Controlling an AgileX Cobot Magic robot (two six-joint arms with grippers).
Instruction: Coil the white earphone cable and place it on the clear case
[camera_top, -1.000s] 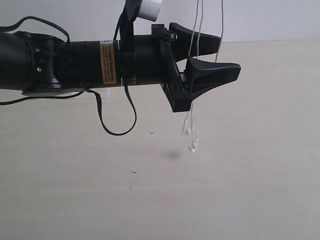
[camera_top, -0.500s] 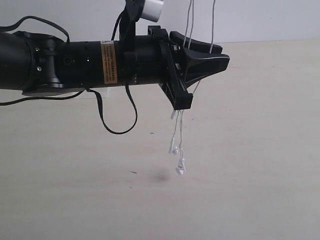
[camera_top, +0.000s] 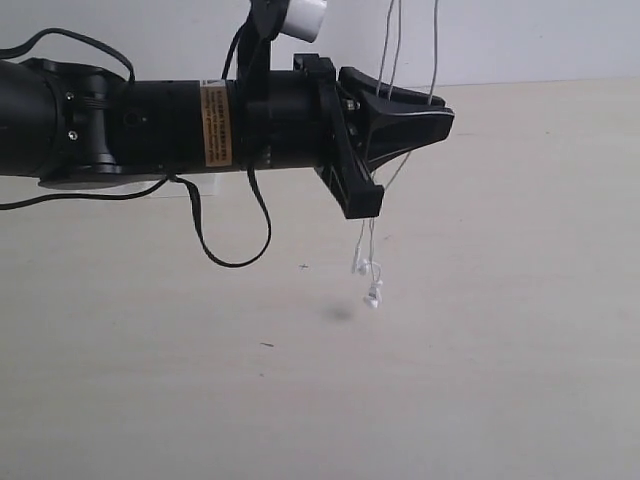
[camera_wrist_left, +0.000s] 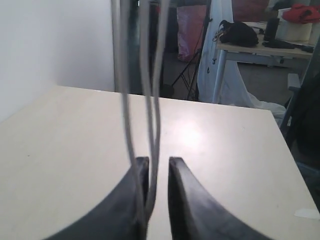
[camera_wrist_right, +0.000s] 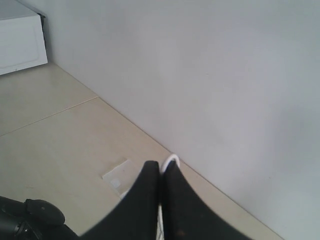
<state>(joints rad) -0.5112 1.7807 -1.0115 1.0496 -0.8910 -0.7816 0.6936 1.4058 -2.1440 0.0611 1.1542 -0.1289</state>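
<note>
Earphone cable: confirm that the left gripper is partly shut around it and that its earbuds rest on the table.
Wrong on one point. The left gripper is partly shut around the white earphone cable, but its earbuds do not rest on the table: the exterior view shows them hanging in the air, apart from their shadow.

One white earphone cable (camera_top: 435, 50), two earbuds (camera_top: 373, 297), one clear case (camera_wrist_right: 118, 175), one left end effector (camera_top: 448, 113), one right end effector (camera_wrist_right: 161, 164).

Right end effector (camera_wrist_right: 161, 167), lower middle of frame: black fingers pressed together. Bit of white earphone cable (camera_wrist_right: 172, 158) pokes out at tips. Clear case (camera_wrist_right: 117, 176) flat on desk (camera_wrist_right: 60, 130).
</note>
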